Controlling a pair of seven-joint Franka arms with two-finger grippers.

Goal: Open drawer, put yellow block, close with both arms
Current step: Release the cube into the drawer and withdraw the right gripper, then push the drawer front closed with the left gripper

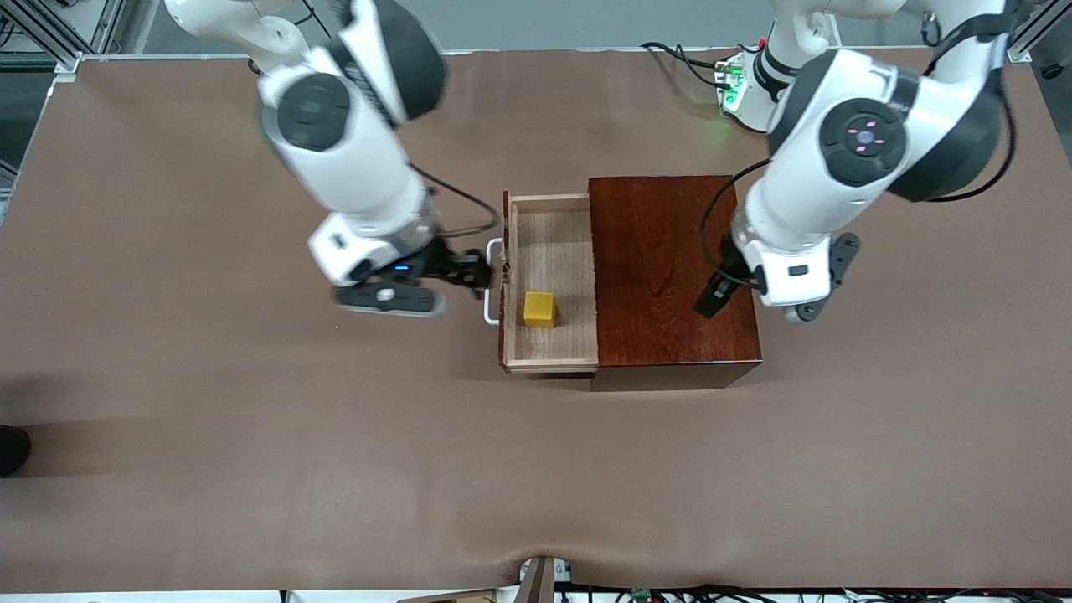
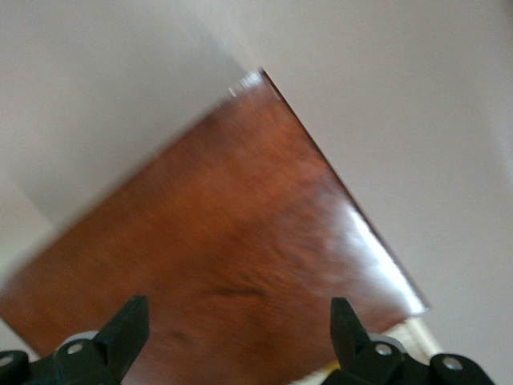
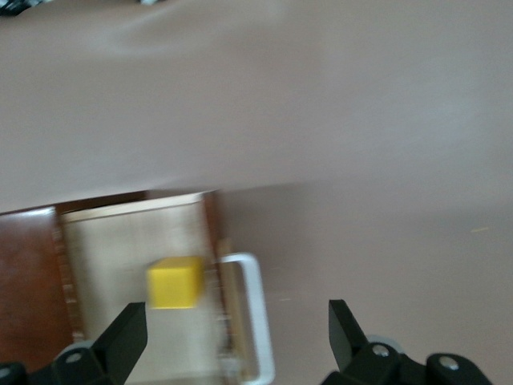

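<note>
Block is sitting in the open drawer. I'm keeping the right gripper spread, moving high above the table, while the left gripper, open, is above the box.

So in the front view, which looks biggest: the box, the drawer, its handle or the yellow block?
Largest to smallest:
1. box
2. drawer
3. handle
4. yellow block

Handle and block look close; handle is longer but thinner.
</note>
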